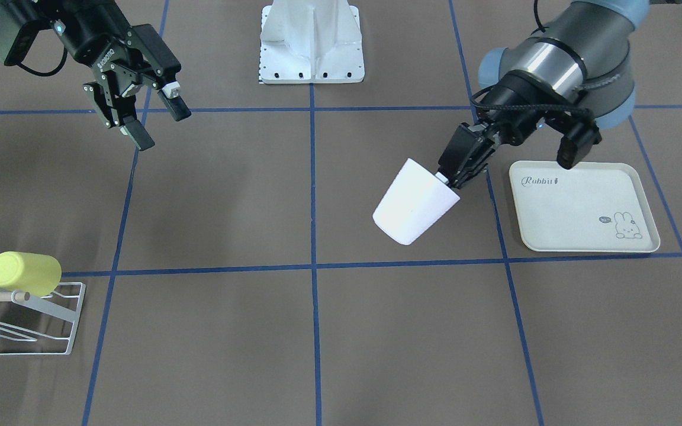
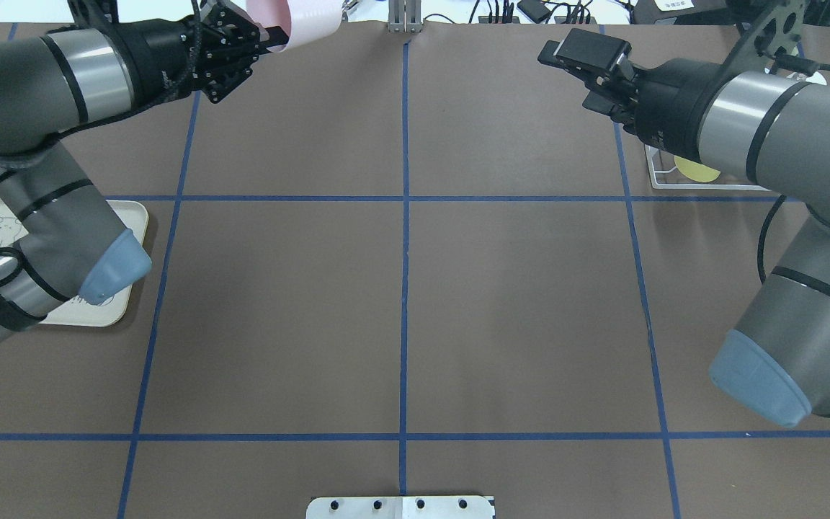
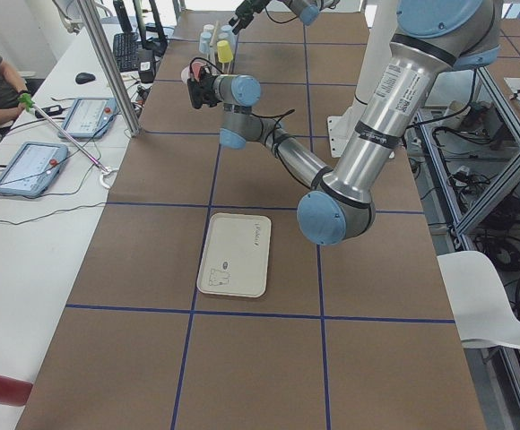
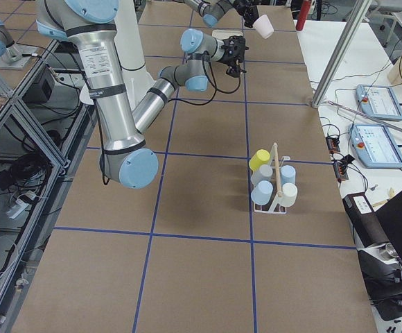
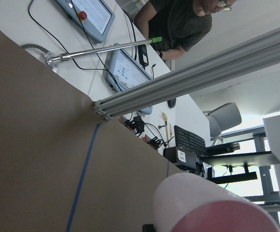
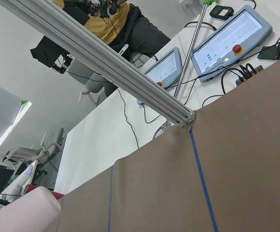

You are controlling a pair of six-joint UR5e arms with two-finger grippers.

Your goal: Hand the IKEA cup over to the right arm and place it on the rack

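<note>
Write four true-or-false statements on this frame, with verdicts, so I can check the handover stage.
1. The left arm's jaws hold the cup at its rim. True.
2. The right arm's jaws are shut on the cup. False: they are open, empty and well apart from it.
3. The cup rests on the tray. False: it is held above the table, beside the tray.
4. A yellow-green cup sits on the rack. True.
</note>
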